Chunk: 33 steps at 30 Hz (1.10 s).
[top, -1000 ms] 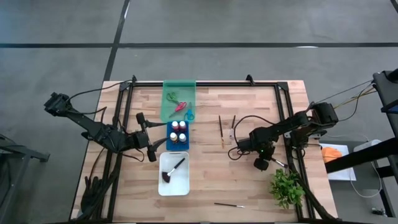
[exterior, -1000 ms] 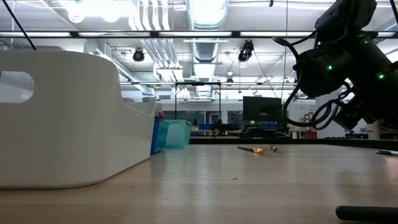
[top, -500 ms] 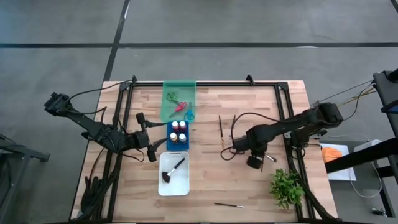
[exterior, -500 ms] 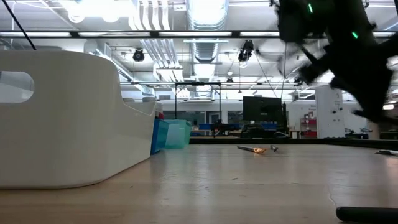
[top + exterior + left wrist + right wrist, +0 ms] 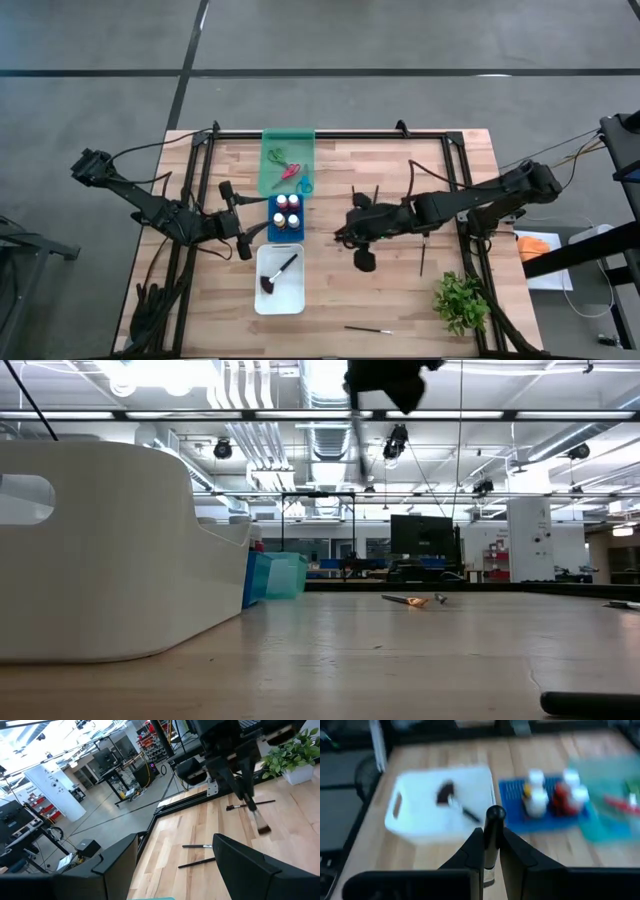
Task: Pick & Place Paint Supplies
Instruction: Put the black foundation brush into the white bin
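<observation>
Right gripper (image 5: pixel 490 851) pinches a brush (image 5: pixel 492 832) mid-bench, short of the white tray (image 5: pixel 427 805). Risk: thin handle pivots, misses tray. Left gripper (image 5: pixel 240 222) spread, waiting beside the tray.

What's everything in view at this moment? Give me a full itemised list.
green tray: one, far table edge
scissors: three, green, red, blue, in green tray
blue tray: one
paint bottles: four, white caps, in blue tray
white tray: one
fan brush: one, dark, in white tray
loose brushes: four, thin, on wood
plant: one, green
left gripper: open, beside blue tray
right gripper: shut on held brush
</observation>
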Available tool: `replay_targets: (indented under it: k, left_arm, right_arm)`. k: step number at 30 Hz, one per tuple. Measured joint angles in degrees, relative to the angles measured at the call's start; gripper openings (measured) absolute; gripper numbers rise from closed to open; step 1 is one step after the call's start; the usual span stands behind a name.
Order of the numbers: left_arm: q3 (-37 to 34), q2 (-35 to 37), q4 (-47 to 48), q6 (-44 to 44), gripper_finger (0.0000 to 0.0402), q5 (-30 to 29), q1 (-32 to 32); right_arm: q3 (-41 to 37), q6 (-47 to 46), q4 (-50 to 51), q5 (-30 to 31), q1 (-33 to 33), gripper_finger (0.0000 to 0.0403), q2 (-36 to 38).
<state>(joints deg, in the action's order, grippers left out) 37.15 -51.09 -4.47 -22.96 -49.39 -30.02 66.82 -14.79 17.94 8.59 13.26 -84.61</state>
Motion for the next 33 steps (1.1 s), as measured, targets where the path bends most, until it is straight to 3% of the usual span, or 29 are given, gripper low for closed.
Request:
replay_targets:
  k: [7,14,23,33]
  left_arm:
    - [0.00,-0.02,0.04,-0.17,0.0267,-0.02,0.00]
    - [0.00,-0.07,0.07,-0.35,0.0266,-0.02,0.00]
    - [0.00,-0.04,0.05,-0.60,0.0266,-0.02,0.01]
    - [-0.02,-0.07,0.51,-0.57,0.0266,-0.02,0.02]
  right_arm:
    - [-7.91,4.51,-37.03,-12.21,-3.62,0.0029,-7.49]
    - [-10.19,-0.40,-59.81,-19.26,-6.29,0.0029,-18.18]
    - [-5.87,-5.42,-73.06,-23.87,-6.22,0.0029,-32.14]
    - [-0.03,-7.14,-72.98,-25.41,-6.01,0.0029,-39.39]
